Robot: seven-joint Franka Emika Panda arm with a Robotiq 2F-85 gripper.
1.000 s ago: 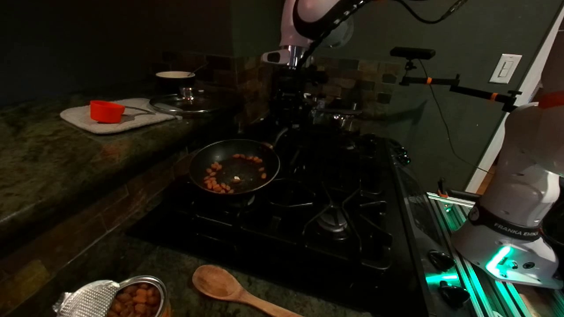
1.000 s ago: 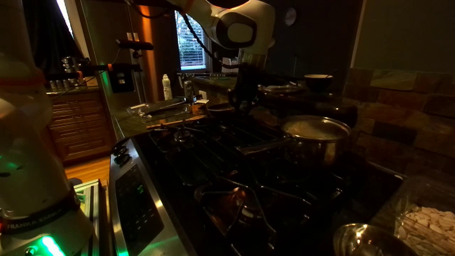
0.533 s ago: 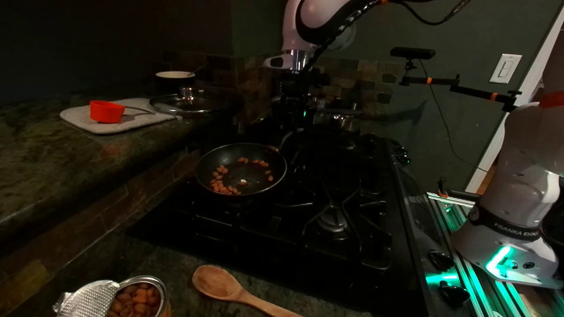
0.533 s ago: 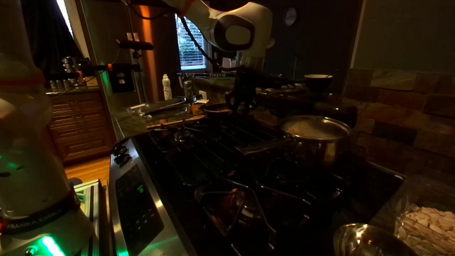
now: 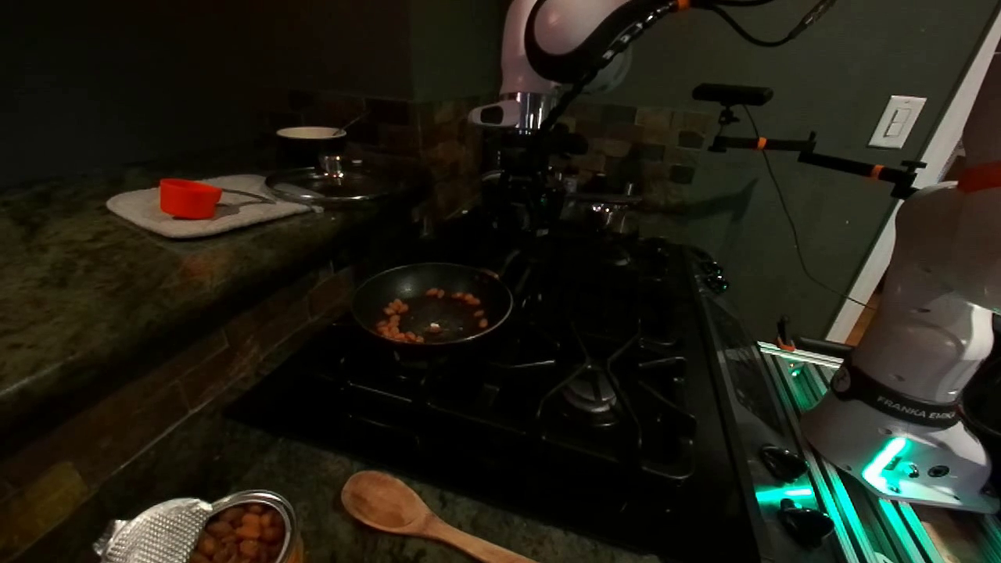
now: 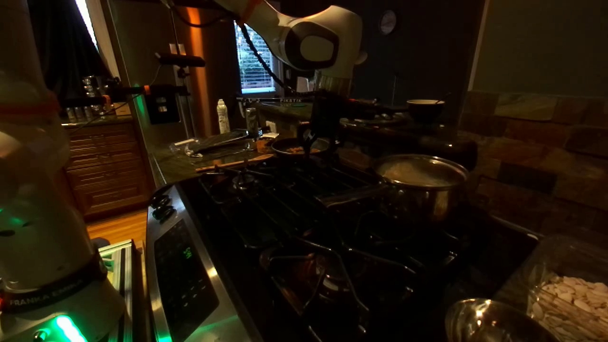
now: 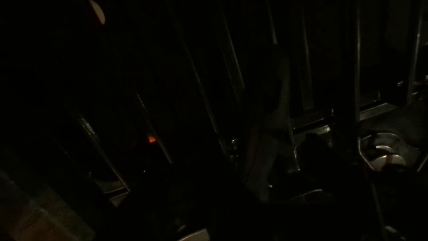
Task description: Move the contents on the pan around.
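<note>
Pan [image 5: 399, 283] rests on or just above the black stove [image 5: 500, 422] in both exterior views; which, I cannot tell. My gripper [image 6: 323, 142] points down near the handle [image 5: 511, 260], my jaws are fairly wide open, and with so little light I cannot tell whether they are around that handle. A wooden spoon [image 5: 391, 504] lies beside the stove, well apart from me, and a round can [image 5: 292, 522] stands near it. Brown nuts [image 5: 400, 337] lie in the pan in a broken ring, thickest on one side, with one pale bit [image 5: 435, 325] nearer the middle.
</note>
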